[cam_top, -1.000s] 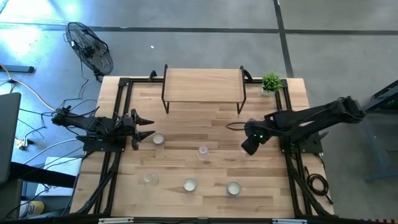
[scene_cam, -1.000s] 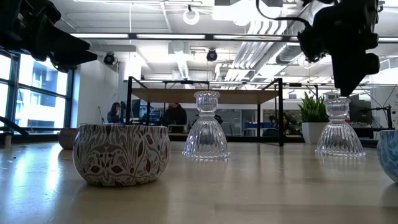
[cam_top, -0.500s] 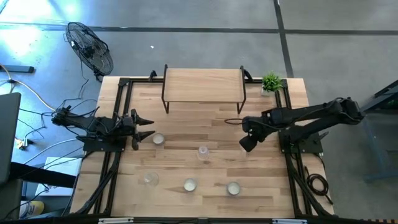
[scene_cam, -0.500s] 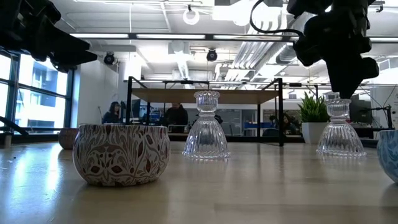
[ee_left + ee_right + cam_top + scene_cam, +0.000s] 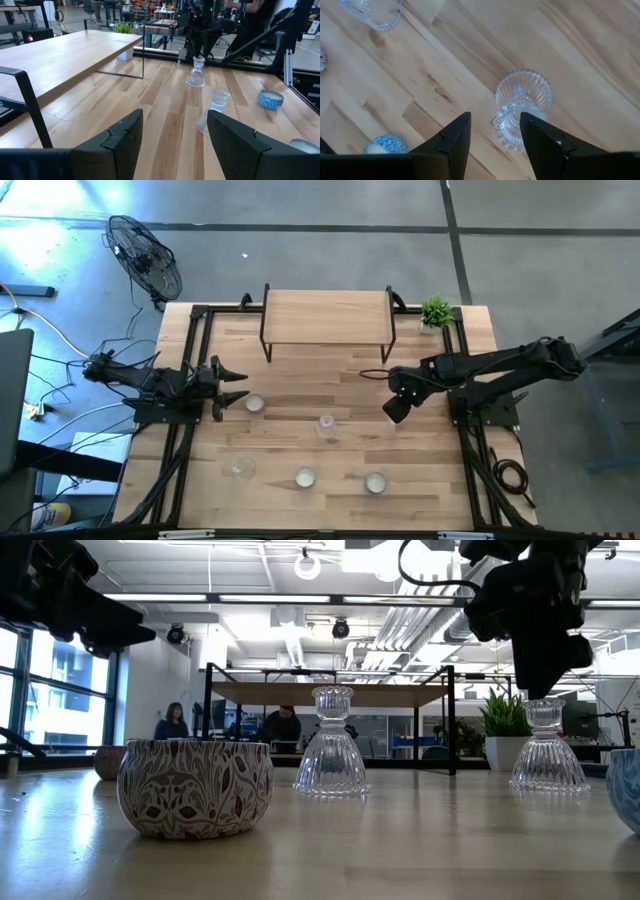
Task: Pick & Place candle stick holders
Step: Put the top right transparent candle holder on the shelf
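My right gripper (image 5: 392,412) hangs open, pointing steeply down, just above a clear ribbed glass candle stick holder (image 5: 525,95) that stands upright on its flared foot (image 5: 547,765). Its fingers (image 5: 455,135) are still above the holder's top, which is off toward the right finger. A second glass holder (image 5: 327,425) stands mid-table and a third (image 5: 243,468) nearer the front left. Three tealight cups (image 5: 254,403), (image 5: 305,477), (image 5: 375,482) sit on the wood. My left gripper (image 5: 235,385) waits open and level at the table's left side.
A raised wooden shelf on black legs (image 5: 326,315) stands at the table's far edge, with a small green plant (image 5: 435,312) beside it at the far right. Black frame rails (image 5: 190,440) run along both sides. People show in the room beyond the table.
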Tool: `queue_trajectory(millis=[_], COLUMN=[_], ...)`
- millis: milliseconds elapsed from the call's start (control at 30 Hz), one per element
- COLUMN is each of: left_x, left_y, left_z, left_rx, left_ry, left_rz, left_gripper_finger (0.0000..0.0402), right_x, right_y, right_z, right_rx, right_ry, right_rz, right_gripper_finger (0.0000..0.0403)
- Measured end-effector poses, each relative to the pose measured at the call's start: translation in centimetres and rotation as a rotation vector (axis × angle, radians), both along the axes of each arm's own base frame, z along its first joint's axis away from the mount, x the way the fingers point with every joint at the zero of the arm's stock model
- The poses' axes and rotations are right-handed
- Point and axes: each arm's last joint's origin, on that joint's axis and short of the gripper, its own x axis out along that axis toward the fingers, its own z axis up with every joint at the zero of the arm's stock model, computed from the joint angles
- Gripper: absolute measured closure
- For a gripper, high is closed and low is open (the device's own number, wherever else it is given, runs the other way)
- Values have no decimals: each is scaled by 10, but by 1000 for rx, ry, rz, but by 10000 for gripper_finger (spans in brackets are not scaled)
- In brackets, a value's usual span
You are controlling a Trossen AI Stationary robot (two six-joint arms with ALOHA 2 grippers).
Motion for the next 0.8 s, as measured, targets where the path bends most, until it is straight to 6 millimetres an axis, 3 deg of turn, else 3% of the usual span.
queue_trajectory(millis=[800], left_x=[0], left_y=[0], left_z=[0], left_rx=[-3], left_ry=[1], left_rz=[-5], left_gripper_finger=[183], right_x=[3], right_y=[5], right_z=[-4], right_rx=[13], right_ry=[19], right_rz=[-1], right_gripper_finger=[237])
